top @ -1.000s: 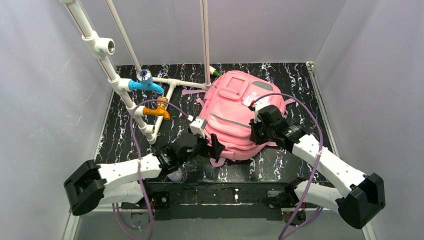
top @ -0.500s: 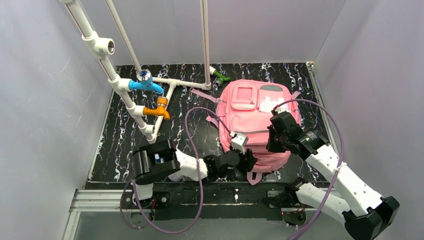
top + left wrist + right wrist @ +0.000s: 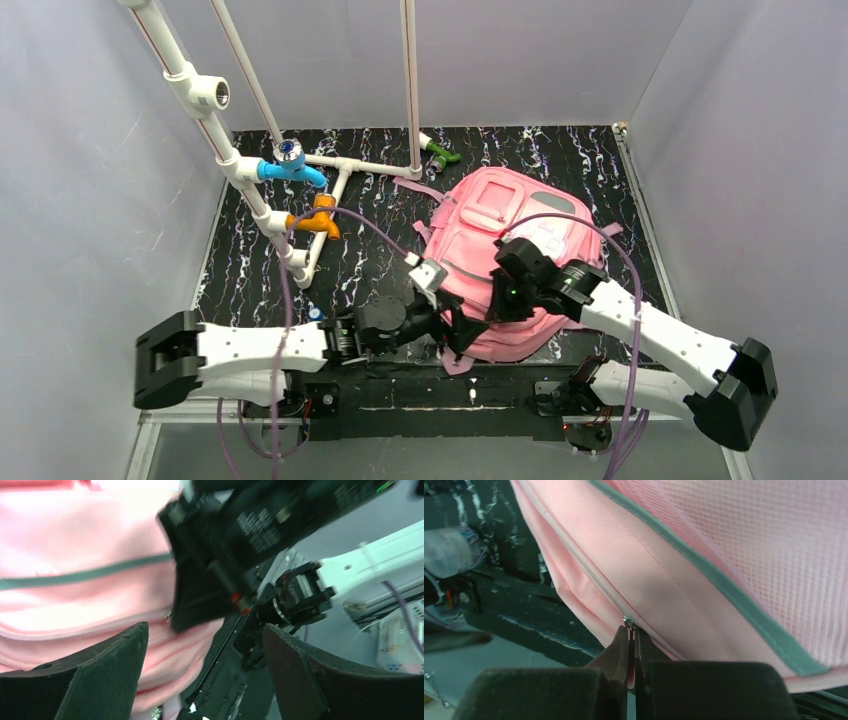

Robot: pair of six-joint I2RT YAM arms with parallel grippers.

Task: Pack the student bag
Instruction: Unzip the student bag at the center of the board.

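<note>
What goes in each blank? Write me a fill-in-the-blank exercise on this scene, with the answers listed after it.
1. The ____ backpack lies on the black marbled table.
2. The right claw is ____ on the backpack's metal zipper pull.
3. The left claw has its jaws standing ____ beside the backpack.
4. On the white pipe frame, the tap nearest the arms' bases is ____.

Missing words: pink; shut; open; orange

The student bag (image 3: 500, 225) is pink all over with grey trim and a tiny silver zip pull (image 3: 627, 622). The table (image 3: 370, 250) is black with white marble-style veins. White pipes (image 3: 190, 85) carry a blue valve (image 3: 290, 165), an orange valve (image 3: 318, 220) and a green valve (image 3: 438, 153), and there are purple cables (image 3: 283, 300) on the white-and-black arms (image 3: 255, 348).
</note>
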